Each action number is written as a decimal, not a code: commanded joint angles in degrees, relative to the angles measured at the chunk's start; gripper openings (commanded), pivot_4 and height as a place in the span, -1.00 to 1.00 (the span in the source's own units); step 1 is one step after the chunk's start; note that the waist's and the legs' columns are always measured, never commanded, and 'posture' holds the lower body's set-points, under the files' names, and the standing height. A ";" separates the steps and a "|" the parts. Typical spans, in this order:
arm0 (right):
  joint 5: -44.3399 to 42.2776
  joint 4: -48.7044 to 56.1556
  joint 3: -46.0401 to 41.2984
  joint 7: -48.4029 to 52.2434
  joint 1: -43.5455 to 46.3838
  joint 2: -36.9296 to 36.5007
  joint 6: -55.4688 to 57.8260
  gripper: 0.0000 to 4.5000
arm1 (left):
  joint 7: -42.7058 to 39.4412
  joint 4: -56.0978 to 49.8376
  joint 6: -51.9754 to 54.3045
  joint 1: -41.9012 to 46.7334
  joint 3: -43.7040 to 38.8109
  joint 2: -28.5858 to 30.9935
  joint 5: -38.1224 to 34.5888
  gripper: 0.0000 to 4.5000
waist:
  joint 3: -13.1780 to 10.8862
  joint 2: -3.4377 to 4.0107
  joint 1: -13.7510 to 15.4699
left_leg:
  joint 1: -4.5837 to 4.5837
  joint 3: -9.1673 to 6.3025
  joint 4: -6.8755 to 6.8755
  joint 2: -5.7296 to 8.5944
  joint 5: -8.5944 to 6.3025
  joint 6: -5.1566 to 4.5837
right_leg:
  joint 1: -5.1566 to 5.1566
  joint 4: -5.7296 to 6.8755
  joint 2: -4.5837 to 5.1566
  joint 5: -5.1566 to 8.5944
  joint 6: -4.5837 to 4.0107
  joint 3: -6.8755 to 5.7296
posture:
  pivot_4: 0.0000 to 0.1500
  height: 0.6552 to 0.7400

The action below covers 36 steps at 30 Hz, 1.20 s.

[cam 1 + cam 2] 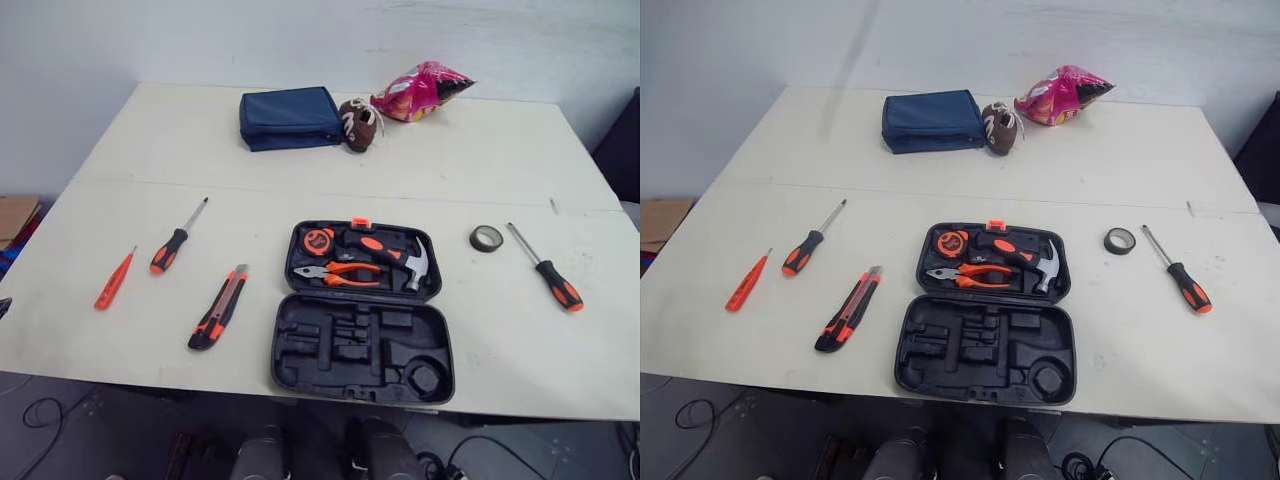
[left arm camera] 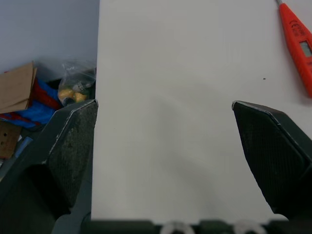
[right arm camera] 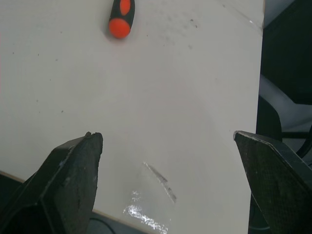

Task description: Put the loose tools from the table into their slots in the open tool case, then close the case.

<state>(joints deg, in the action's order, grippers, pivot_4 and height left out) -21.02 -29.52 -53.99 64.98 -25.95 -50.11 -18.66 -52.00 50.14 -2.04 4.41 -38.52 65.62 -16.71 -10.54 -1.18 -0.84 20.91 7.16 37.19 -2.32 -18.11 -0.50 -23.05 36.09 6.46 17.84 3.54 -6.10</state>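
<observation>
Left pincer (image 2: 163, 105) gapes empty over the counter's (image 1: 150, 140) left edge, near the red tester (image 1: 114, 279). Right pincer (image 3: 166, 134) gapes empty near the right screwdriver (image 1: 545, 270). Another screwdriver (image 1: 176, 240), a utility knife (image 1: 218, 308) and a tape roll (image 1: 486, 238) lie loose around the open tool case (image 1: 362, 320). All look light and stiff. The rubbery handles should grip best, and the knife across its middle.
</observation>
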 commanded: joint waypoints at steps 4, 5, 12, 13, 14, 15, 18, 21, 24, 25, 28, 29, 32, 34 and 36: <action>-8.93 19.21 10.35 -0.46 7.08 3.87 7.52 1.00 | -2.14 -13.89 6.77 2.69 2.31 -3.14 -4.61 0.99 | 0.01 -0.02 -0.85 | 0.01 -0.04 -0.04 0.00 0.04 0.08 | 0.00 0.02 0.00 0.00 0.00 -0.02 | 1.00 1.00; -10.78 22.84 12.39 -0.77 8.84 4.54 9.88 1.00 | -2.67 -16.06 8.89 3.27 3.24 -3.45 -5.12 0.99 | 0.01 -0.01 -0.97 | 0.02 -0.06 0.01 -0.02 0.06 0.12 | 0.01 0.09 0.00 0.00 0.00 -0.02 | 1.00 1.00; -15.50 36.26 23.24 -2.04 18.85 7.07 17.30 1.00 | -0.88 -26.29 25.74 9.45 10.96 -4.03 -5.83 0.99 | -0.01 0.00 -0.61 | 0.23 0.03 0.01 0.07 0.51 0.21 | -0.35 0.40 -0.01 0.03 -0.05 -0.02 | 1.00 1.00; -16.05 37.62 24.56 -1.61 19.76 7.50 17.72 1.00 | 0.27 -27.69 27.82 10.39 12.86 -3.79 -4.52 0.99 | -0.02 -0.02 -0.45 | 0.26 0.03 0.06 0.08 0.55 0.19 | -0.35 0.44 -0.01 0.03 -0.05 -0.02 | 1.00 1.00; -16.43 38.84 25.66 -1.70 20.50 8.00 18.10 1.00 | 0.96 -28.58 30.05 11.34 14.34 -3.65 -3.90 0.99 | -0.01 -0.03 -0.27 | 0.27 0.01 0.10 0.11 0.56 0.16 | -0.34 0.47 -0.01 0.03 -0.05 -0.03 | 1.00 1.00; -16.87 40.00 26.56 -1.38 21.31 8.75 17.67 1.00 | 1.37 -29.33 32.57 12.33 15.82 -3.49 -3.59 0.99 | -0.01 -0.02 -0.14 | 0.26 0.01 0.10 0.13 0.57 0.15 | -0.33 0.48 -0.01 0.03 -0.04 -0.03 | 1.00 1.00; -16.62 42.64 29.45 -0.74 24.02 10.52 15.57 1.00 | 1.64 -32.54 41.51 16.56 21.45 -3.24 -3.35 0.99 | -0.01 -0.03 0.20 | 0.28 0.03 0.08 0.15 0.56 0.15 | -0.35 0.49 -0.02 0.03 -0.04 -0.01 | 1.00 1.00; -15.87 44.02 32.15 -0.68 26.30 11.56 15.07 1.00 | 3.64 -35.85 48.31 22.21 25.78 -4.96 -3.13 0.99 | -0.06 -0.14 0.62 | 0.35 0.05 0.19 0.16 0.57 0.14 | -0.40 0.78 -0.04 0.03 -0.04 0.01 | 1.00 1.00; -15.97 45.68 35.46 0.49 26.97 12.57 15.01 1.00 | 5.95 -37.32 50.41 25.67 29.28 -7.71 -1.75 0.99 | -0.06 -0.15 0.76 | 0.35 0.06 0.22 0.15 0.57 0.14 | -0.40 0.80 -0.06 0.03 -0.04 0.03 | 1.00 1.00; -16.06 46.06 36.19 0.46 27.11 12.90 15.25 1.00 | 6.48 -37.67 50.56 26.33 29.94 -8.54 -1.49 0.99 | -0.05 -0.16 0.77 | 0.34 0.05 0.22 0.15 0.57 0.15 | -0.40 0.80 -0.08 0.03 -0.04 0.03 | 1.00 1.00; -15.04 46.91 38.67 0.27 27.67 13.89 14.79 1.00 | 10.91 -37.74 52.31 29.10 32.98 -11.46 1.46 0.99 | -0.06 -0.17 0.70 | 0.36 0.11 0.29 0.14 0.63 0.13 | -0.41 0.85 -0.12 0.03 -0.04 0.07 | 1.00 1.00; -14.56 47.07 39.41 0.30 27.86 14.12 14.46 1.00 | 12.55 -37.28 53.35 30.32 33.63 -12.69 2.21 0.99 | -0.07 -0.19 0.66 | 0.37 0.11 0.36 0.14 0.64 0.12 | -0.41 0.88 -0.13 0.03 -0.03 0.08 | 1.00 1.00; -13.64 46.80 40.16 -0.67 28.73 14.48 14.50 1.00 | 16.31 -35.23 56.20 33.62 34.89 -16.15 3.65 0.99 | -0.09 -0.25 0.76 | 0.42 0.09 0.54 0.10 0.64 0.11 | -0.41 0.88 -0.15 0.03 -0.03 0.08 | 1.00 1.00; -13.35 46.46 39.99 -0.96 28.96 14.47 14.33 1.00 | 17.89 -34.23 58.53 35.10 35.30 -18.37 3.84 0.99 | -0.09 -0.26 0.84 | 0.43 0.08 0.57 0.10 0.63 0.11 | -0.40 0.89 -0.14 0.03 -0.03 0.08 | 1.00 1.00; -13.05 46.58 39.98 -1.05 28.89 14.32 14.27 1.00 | 18.83 -33.43 58.92 35.50 35.35 -19.56 4.33 0.99 | -0.08 -0.26 0.70 | 0.43 0.09 0.58 0.11 0.63 0.10 | -0.40 0.89 -0.14 0.03 -0.03 0.09 | 1.00 1.00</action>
<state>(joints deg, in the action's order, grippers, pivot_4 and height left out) -33.90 15.54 -13.43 64.15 3.01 -35.49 -3.61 -34.15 16.56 56.29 39.51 -3.01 45.82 -13.15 -10.62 -1.44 -0.14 21.34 7.26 37.77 -2.23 -17.48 -0.39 -23.46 37.03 6.31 17.87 3.51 -6.00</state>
